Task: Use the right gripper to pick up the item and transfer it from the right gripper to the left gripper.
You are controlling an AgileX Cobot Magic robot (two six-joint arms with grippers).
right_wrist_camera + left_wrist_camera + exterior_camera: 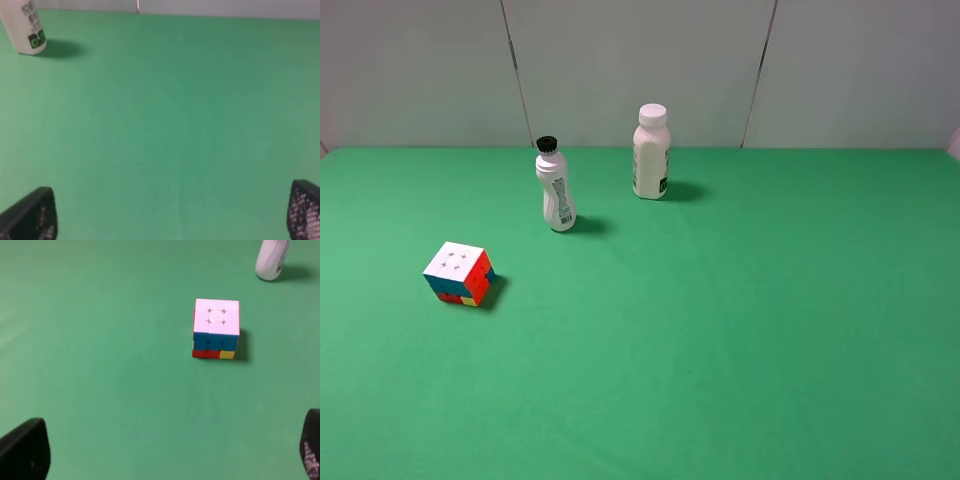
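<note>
The puzzle cube (460, 273) sits on the green table at the left, white face up, with blue, red, orange and yellow stickers on its sides. It also shows in the left wrist view (216, 328), well ahead of the left gripper (170, 452), whose black fingertips (25, 450) stand wide apart and empty. The right gripper (172, 212) is open and empty too, its speckled fingertips (305, 210) at the frame corners over bare cloth. The cube is out of the right wrist view. Neither arm shows in the exterior high view.
A white bottle with a black cap (555, 186) stands behind the cube; its base shows in the left wrist view (271, 260). A wider white bottle with a white cap (651, 152) stands further back, also in the right wrist view (25, 27). A grey wall lies behind the table.
</note>
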